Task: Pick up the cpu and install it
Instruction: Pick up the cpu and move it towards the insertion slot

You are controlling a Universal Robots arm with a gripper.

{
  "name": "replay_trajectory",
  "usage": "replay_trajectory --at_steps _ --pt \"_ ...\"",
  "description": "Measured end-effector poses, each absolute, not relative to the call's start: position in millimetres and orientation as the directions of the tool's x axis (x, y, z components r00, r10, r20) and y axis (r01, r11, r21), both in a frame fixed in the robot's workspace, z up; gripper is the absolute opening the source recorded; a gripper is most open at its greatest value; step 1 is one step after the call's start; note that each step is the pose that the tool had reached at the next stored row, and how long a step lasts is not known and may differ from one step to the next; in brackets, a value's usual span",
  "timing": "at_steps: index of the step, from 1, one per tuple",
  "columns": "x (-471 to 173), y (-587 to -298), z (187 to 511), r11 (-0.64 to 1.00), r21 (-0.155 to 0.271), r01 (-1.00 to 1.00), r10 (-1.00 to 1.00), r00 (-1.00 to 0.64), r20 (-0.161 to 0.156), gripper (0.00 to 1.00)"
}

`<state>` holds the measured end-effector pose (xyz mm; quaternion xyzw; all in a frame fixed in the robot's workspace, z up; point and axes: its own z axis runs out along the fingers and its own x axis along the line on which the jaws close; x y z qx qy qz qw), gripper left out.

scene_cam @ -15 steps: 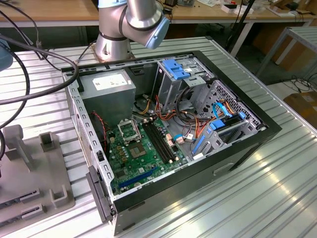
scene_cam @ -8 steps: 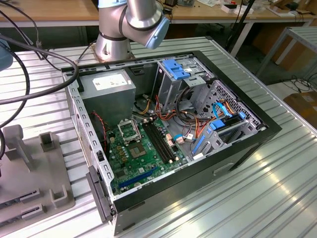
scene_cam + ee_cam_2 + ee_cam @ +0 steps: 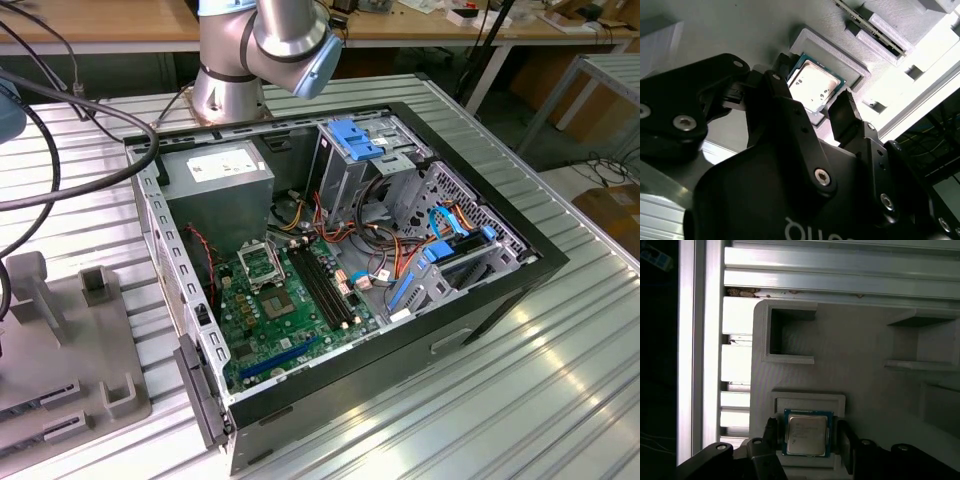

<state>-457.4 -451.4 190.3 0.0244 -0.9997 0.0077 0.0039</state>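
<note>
The cpu (image 3: 806, 435) (image 3: 815, 87), a silvery square with a thin green rim, lies flat in a raised seat of a grey holder plate (image 3: 860, 355). In both wrist views my gripper (image 3: 807, 438) (image 3: 811, 100) is open, with one black finger (image 3: 771, 432) on one side of the chip and the other (image 3: 844, 440) on the opposite side. A narrow gap shows on each side, so nothing is gripped. In the exterior view, the metal-framed socket (image 3: 262, 265) sits on the green motherboard (image 3: 290, 320) inside the open computer case.
The grey holder plate (image 3: 60, 330) with its upright blocks stands at the exterior view's left, beside the case (image 3: 500, 290). Cables, blue drive brackets (image 3: 362, 138) and a power supply (image 3: 215, 185) fill the case. The arm's base (image 3: 235, 70) stands behind it on the ribbed metal table.
</note>
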Motion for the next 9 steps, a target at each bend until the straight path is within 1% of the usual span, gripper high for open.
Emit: replay_trajectory --at_steps 1,3,4,9 --pt "-457.4 -451.4 190.3 0.999 -0.015 -0.049 -0.049 -0.999 0.008 0.54" --pt "-457.4 -451.4 190.3 0.999 -0.015 -0.049 -0.049 -0.999 0.008 0.54" --pt "-457.4 -451.4 190.3 0.999 -0.015 -0.049 -0.049 -0.999 0.008 0.47" --pt "-457.4 -451.4 190.3 0.999 -0.015 -0.049 -0.049 -0.999 0.008 0.47"
